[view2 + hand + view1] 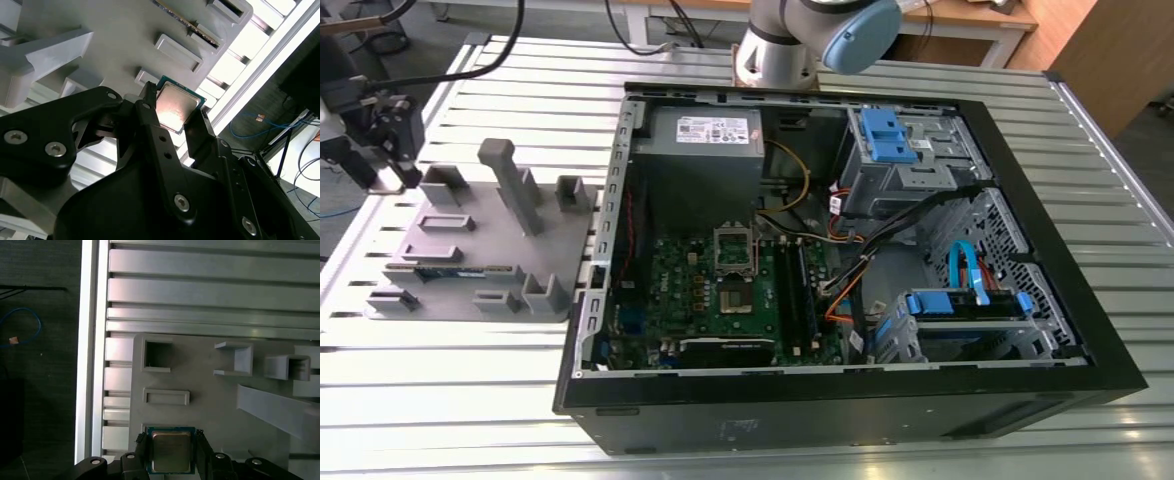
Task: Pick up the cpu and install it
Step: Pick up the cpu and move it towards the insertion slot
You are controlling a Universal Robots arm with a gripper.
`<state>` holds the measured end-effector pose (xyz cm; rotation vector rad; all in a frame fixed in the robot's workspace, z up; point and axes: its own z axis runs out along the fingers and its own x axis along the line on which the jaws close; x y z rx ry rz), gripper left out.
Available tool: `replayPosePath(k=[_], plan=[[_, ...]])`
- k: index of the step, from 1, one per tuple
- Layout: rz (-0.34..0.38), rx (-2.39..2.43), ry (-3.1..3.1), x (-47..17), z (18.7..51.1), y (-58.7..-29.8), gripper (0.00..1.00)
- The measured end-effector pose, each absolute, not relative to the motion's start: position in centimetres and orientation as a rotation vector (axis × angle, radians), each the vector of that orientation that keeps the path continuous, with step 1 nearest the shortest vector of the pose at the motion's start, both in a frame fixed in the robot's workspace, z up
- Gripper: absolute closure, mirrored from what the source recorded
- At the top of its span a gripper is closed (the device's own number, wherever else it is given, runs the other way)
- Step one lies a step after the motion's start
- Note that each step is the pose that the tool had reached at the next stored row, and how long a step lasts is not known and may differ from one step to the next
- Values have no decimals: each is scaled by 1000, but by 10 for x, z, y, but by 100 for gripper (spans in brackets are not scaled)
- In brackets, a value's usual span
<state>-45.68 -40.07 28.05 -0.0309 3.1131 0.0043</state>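
Now the black two-finger gripper (171, 441) pinches the small square silver-topped cpu (170, 450) above the grey moulded tray (454, 248), at the exterior view's left. It's only an edge grip, so I'd judge any tilt could drop it.

Claw (171, 437) pointing down, fingers (141, 446) clamped on cpu (171, 458).

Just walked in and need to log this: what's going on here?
The robot arm's pincer is closed on the cpu at the grey tray, which lies beside the open computer case. In both wrist views the cpu sits between the pincer's two sides, right over the tray. It has not been carried to the case yet.
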Motion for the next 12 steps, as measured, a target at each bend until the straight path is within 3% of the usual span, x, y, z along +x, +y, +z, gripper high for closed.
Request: replayPosePath(k=[12], plan=[[5,-31,3113,-457,289,-401,53]])
